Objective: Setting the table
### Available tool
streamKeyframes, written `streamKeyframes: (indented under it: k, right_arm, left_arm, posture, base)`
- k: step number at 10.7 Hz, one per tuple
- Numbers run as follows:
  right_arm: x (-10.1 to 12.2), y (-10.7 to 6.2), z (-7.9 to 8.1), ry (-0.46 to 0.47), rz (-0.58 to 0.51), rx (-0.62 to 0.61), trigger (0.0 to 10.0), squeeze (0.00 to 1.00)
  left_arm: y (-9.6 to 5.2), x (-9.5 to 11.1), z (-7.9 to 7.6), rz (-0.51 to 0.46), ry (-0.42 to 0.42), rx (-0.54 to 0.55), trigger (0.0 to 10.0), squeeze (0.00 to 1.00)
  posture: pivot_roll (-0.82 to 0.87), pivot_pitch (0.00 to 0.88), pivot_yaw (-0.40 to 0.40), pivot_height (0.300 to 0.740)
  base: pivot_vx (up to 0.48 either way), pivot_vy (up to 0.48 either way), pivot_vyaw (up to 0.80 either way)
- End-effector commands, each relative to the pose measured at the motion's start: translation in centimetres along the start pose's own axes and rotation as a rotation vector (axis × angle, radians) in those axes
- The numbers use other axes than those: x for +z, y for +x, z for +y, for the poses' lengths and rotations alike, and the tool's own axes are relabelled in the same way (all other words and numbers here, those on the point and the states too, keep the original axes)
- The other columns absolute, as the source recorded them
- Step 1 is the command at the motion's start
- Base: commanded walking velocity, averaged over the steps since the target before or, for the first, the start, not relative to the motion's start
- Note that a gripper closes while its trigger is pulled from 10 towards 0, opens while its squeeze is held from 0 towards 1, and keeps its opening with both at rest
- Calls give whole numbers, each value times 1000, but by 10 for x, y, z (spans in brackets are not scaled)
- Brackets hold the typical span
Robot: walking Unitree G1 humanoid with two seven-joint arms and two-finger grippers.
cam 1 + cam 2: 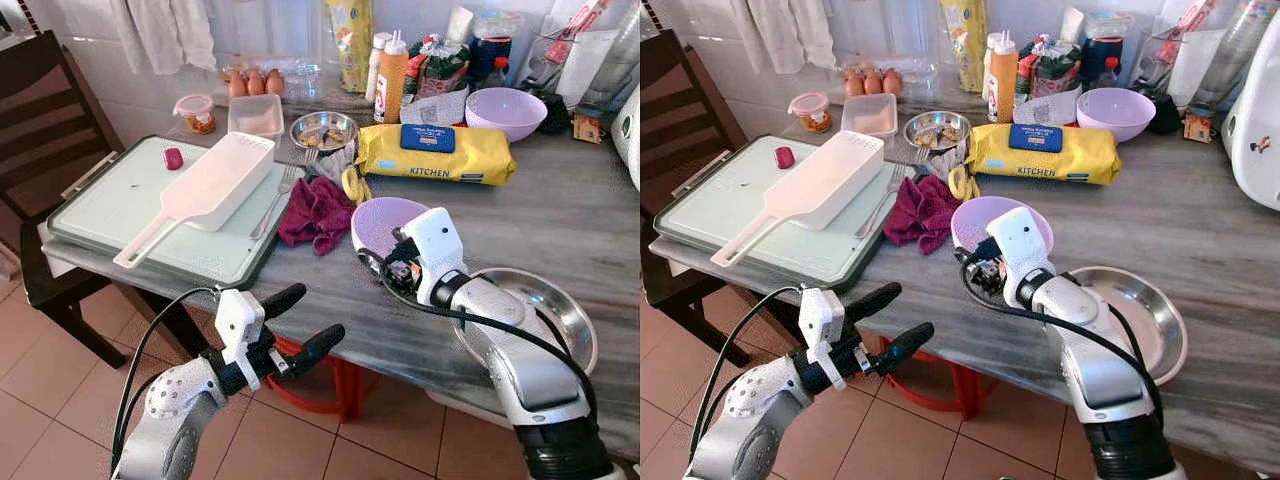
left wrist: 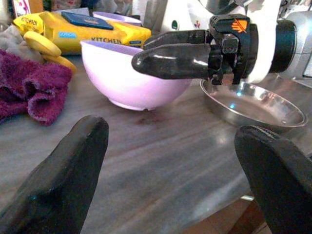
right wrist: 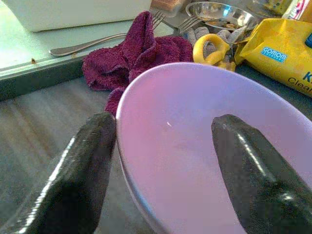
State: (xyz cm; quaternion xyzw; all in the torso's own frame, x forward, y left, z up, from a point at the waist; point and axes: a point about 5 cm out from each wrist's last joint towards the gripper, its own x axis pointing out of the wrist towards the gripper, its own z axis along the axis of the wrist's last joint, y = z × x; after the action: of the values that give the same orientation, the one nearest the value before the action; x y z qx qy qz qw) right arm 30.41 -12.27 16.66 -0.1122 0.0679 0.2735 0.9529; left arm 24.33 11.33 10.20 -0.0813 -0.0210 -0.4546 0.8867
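Table setting looks like it's barely started, judging by how things lie. The right gripper point(image 3: 161, 146) is straddling the rim of the lilac bowl point(image 1: 385, 222) near the counter's front edge, one finger outside the wall and one over the inside, jaws apart and not yet closed on it. The bowl sits empty on the counter point(image 1: 560, 220), just beside the steel plate point(image 1: 560, 305), which is also empty and lies right at the front edge. So I'd say two pieces are roughly placed and the rest is still to come.

The left gripper point(image 1: 295, 325) hangs off the front edge of the counter, out over the floor, jaws wide apart with nothing between them.

Still unused: a fork point(image 1: 275, 200) lying on the green tray point(image 1: 100, 205) at the counter's left end, next to a white long-handled container point(image 1: 215, 185). A second lilac bowl point(image 1: 505, 110) waits near the back edge and looks empty. The small steel bowl point(image 1: 322, 128) towards the back has some scraps in it, can't tell what. A maroon cloth point(image 1: 315, 212) is bunched between tray and bowl.
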Motion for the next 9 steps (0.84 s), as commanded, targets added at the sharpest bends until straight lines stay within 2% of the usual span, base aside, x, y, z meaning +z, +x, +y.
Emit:
streamKeyframes:
  k: [1,3,5,7,9]
  right_arm:
    - [6,1,1,-4,-19,5,10000,1000]
    - [12,-1,-2,-15,-50,-15,10000,1000]
    - [28,-6,-8,-2,-192,-81,10000,984]
    - [35,-10,-7,15,-257,-98,10000,992]
    - [42,-25,-17,-8,-324,-225,10000,1000]
  left_arm:
    - [-1,3,1,10,12,-9,10000,0]
    - [-1,4,1,12,15,-9,10000,0]
    - [1,6,0,6,19,-9,10000,0]
    - [2,6,2,6,20,-6,10000,0]
    - [2,7,10,-11,26,70,10000,0]
  posture:
    - [-72,76,72,740]
    - [-77,81,74,740]
    - [-82,83,74,740]
    - [-86,83,75,740]
    - [-93,86,71,740]
  base:
    - [0,0,0]
    - [0,0,0]
    - [0,0,0]
    - [0,0,0]
    - [0,0,0]
